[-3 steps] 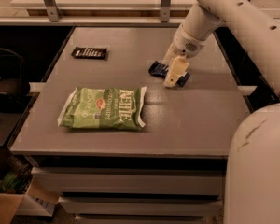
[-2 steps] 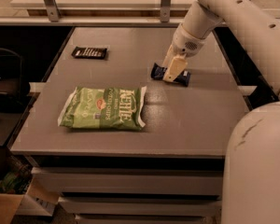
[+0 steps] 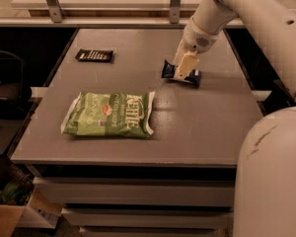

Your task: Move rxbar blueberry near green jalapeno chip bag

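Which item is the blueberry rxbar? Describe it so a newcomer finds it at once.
On the grey table, look past the green chip bag to the far right. The gripper sits over the rxbar there, a small navy bar. The other bar, far left, is black.

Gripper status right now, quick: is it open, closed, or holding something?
Gripper: low over the rxbar blueberry, up and right of the green jalapeno chip bag; closed, gripping the rxbar.

Arm (image 3: pixel 246 15) angled down, end effector (image 3: pixel 184 73) low, mid-right
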Robot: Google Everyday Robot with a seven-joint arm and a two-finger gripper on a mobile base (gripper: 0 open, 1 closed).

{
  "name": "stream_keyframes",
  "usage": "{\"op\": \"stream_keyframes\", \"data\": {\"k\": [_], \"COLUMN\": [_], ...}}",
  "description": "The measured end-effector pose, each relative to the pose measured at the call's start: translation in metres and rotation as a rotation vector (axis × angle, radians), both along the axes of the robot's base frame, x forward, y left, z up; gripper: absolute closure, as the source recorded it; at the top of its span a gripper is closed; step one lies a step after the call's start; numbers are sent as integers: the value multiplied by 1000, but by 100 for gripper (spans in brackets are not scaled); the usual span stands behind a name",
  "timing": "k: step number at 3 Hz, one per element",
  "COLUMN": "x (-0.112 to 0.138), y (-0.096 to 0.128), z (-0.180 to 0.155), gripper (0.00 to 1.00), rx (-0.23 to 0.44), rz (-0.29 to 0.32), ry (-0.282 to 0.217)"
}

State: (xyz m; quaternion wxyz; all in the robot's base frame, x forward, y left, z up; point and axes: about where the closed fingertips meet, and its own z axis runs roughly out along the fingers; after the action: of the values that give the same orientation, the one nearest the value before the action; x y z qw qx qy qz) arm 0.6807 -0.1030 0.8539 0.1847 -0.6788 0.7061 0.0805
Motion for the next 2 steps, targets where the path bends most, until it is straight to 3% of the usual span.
{"op": "stream_keyframes", "data": {"k": [1,2], "x": [7,8], "y": [6,24], "z": [26,47], "gripper": [100,100], "rx": [-2,8], "rz": [24,85], "ry": [-91,-149]}}
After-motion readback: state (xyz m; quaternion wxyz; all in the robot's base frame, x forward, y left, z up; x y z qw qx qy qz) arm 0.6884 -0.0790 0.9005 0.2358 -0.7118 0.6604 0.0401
